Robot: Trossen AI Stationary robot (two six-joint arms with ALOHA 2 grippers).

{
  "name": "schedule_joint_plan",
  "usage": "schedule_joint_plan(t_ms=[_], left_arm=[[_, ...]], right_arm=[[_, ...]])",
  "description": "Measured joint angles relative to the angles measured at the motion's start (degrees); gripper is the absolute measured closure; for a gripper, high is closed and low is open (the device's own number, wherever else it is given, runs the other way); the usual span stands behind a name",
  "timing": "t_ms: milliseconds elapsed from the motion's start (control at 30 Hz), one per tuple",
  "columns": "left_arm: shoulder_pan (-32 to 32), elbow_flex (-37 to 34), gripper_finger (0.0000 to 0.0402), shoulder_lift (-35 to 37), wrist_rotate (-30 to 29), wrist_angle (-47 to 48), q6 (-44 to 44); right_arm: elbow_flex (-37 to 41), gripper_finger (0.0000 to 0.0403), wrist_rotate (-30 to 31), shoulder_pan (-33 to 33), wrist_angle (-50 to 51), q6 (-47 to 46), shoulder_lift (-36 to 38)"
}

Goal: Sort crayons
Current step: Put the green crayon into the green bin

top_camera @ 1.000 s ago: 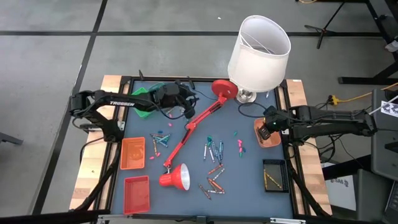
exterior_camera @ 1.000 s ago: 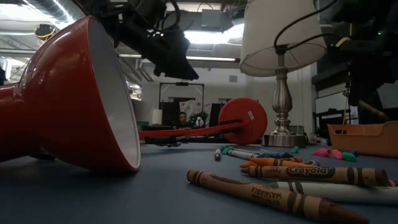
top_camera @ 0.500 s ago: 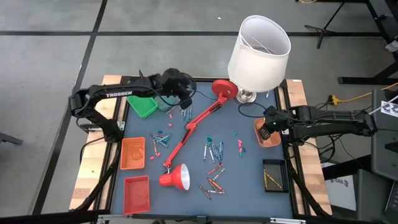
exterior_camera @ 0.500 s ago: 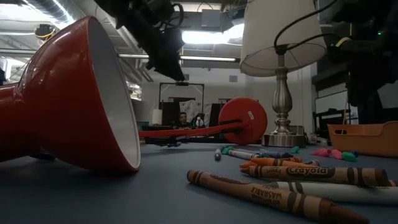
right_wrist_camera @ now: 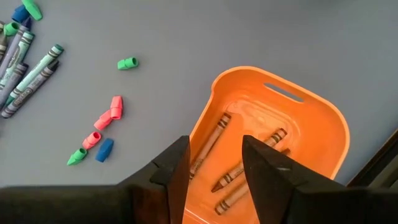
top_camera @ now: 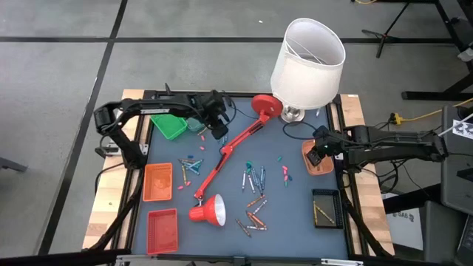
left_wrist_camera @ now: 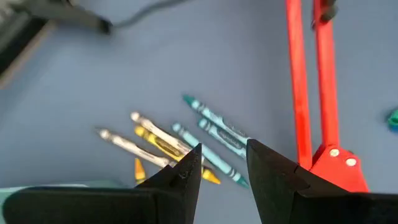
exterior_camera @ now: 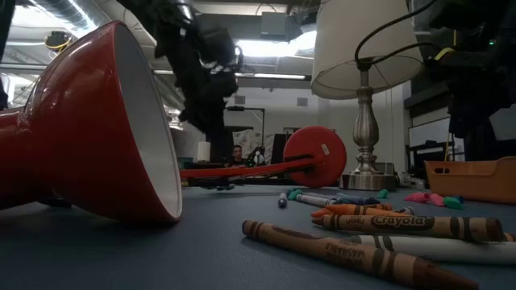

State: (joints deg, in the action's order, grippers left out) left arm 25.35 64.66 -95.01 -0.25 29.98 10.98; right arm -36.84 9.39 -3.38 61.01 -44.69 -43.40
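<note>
Crayons lie scattered on the blue mat: a group at mid-left (top_camera: pixel 191 164), a teal and grey group (top_camera: pixel 253 177) and an orange and brown group (top_camera: pixel 255 216) near the front. My left gripper (top_camera: pixel 221 134) hangs open and empty over the mat beside the red lamp arm (top_camera: pixel 233 146). Its wrist view shows teal, yellow and grey crayons (left_wrist_camera: pixel 186 140) on the mat beyond its fingertips (left_wrist_camera: pixel 224 155). My right gripper (top_camera: pixel 316 157) is open and empty above the orange bin (right_wrist_camera: pixel 311 118), which holds brown crayons (right_wrist_camera: pixel 245 171).
A red desk lamp lies on the mat, base (top_camera: pixel 266 106) far, shade (top_camera: pixel 209 210) near. A white-shaded lamp (top_camera: pixel 307 55) stands at far right. A green bin (top_camera: pixel 171 125), an orange bin (top_camera: pixel 158 181), a red bin (top_camera: pixel 162 229) and a black bin (top_camera: pixel 325 207) line the sides.
My left gripper has turned its fingers to point down and come lower beside the red lamp arm. The green bin is now uncovered.
</note>
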Motion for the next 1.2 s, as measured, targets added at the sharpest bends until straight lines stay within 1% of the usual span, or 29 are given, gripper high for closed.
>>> schedule_joint_plan(t_ms=[367, 500, 700, 867, 933, 1200], left_arm=[[-1.89, 0.00, 0.0290, -7.66, 1.70, 0.65, 7.33], [-2.50, 0.00, 0.0290, -8.87, 1.61, 1.13, 8.52], [-2.56, 0.00, 0.0290, -8.89, 1.08, 1.70, 11.39], [-2.65, 0.00, 0.0290, -9.36, 0.92, 1.51, 11.71], [-2.70, 0.00, 0.0290, -10.05, 0.98, 1.49, 12.88], [-3.07, 0.00, 0.0290, -12.67, 1.18, 0.90, 12.96]], right_arm=[[0.00, 0.0260, 0.01, 0.00, -0.02, 0.00, 0.00], [0.00, 0.0260, 0.02, 0.00, -0.02, 0.00, 0.00], [0.00, 0.0260, 0.01, 0.00, -0.02, 0.00, 0.00], [0.00, 0.0260, 0.02, 0.00, 0.00, 0.00, 0.00], [0.00, 0.0260, 0.02, 0.00, 0.00, 0.00, 0.00], [0.00, 0.0260, 0.02, 0.00, 0.00, 0.02, 0.00]])
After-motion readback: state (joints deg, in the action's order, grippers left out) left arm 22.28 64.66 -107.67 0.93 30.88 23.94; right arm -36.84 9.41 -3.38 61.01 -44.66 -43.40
